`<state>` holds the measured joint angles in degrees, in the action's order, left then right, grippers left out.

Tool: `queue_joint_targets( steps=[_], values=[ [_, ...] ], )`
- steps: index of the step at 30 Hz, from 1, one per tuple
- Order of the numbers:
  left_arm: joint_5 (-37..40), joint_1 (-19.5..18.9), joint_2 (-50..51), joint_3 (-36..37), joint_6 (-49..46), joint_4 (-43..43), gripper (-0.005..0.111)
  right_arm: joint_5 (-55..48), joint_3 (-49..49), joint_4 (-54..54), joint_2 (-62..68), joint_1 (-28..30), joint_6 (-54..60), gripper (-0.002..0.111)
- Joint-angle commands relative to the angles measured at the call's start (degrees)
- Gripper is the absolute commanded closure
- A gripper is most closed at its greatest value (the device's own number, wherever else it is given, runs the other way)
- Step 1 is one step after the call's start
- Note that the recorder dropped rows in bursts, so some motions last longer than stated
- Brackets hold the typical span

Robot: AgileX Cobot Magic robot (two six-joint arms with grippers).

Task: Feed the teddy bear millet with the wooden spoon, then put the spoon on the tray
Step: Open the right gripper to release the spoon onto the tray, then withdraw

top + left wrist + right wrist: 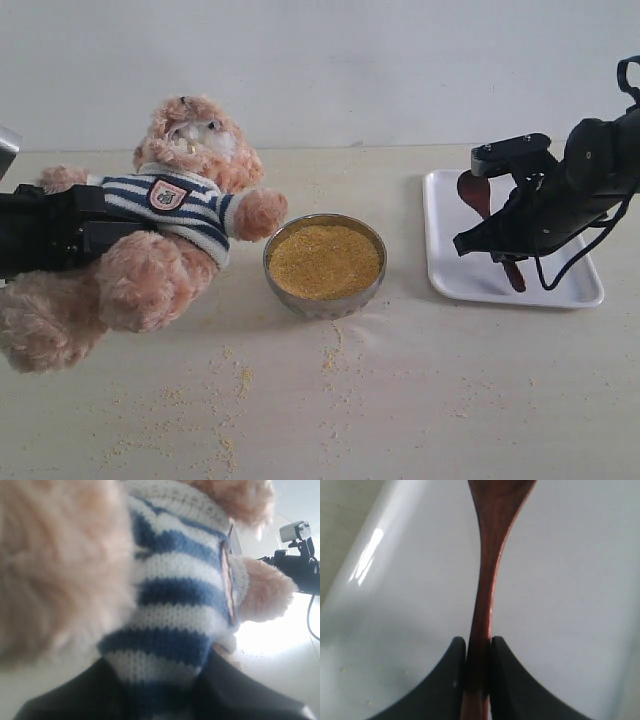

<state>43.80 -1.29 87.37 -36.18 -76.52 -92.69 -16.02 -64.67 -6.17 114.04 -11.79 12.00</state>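
We look at a pale tabletop (420, 400) under a plain white wall (350, 60), a round metal bowl (322, 306) at its middle
Loose grains (230, 440) dust the broad strip of tabletop in front of the bowl; the millet (325, 262) lies heaped, fine and golden, inside its shiny rim. Left of the bowl, the left claw (160, 690) is clenched round the striped knit middle of the fluffy teddy bear (175, 205), whose paw hangs near the bowl's rim. Right of the bowl, across a bare gap, lies the flat white tray (445, 270) with rounded corners; over it the right claw (477, 655) grasps the handle of the slim reddish-brown wooden spoon (474, 192), and we cannot tell whether the spoon touches the tray
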Motion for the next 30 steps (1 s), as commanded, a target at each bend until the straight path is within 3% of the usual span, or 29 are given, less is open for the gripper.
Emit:
queue_joint_targets(
  steps=[1, 3, 5, 18, 30],
  values=[
    [1.5, 0.5, -0.7, 0.1, -0.2, -0.9, 0.102, 0.0, 0.1, 0.4, -0.2, 0.4, 0.3, 0.096],
    [1.5, 0.5, -0.7, 0.1, -0.2, -0.9, 0.102, 0.0, 0.1, 0.3, -0.2, 0.4, 0.1, 0.082],
    [1.8, 0.5, -0.7, 0.1, -0.2, -0.9, 0.102, -0.1, 0.1, 0.3, -0.2, 0.4, 0.1, 0.076],
    [1.1, 0.5, -0.7, 0.1, -1.6, -0.9, 0.102, -2.9, 0.0, 0.3, -1.9, 0.4, -1.6, 0.076],
    [-0.8, 0.5, -0.7, 0.1, -5.0, -0.9, 0.102, -9.6, 0.0, 0.3, -17.4, 0.4, -2.6, 0.077]
  ],
)
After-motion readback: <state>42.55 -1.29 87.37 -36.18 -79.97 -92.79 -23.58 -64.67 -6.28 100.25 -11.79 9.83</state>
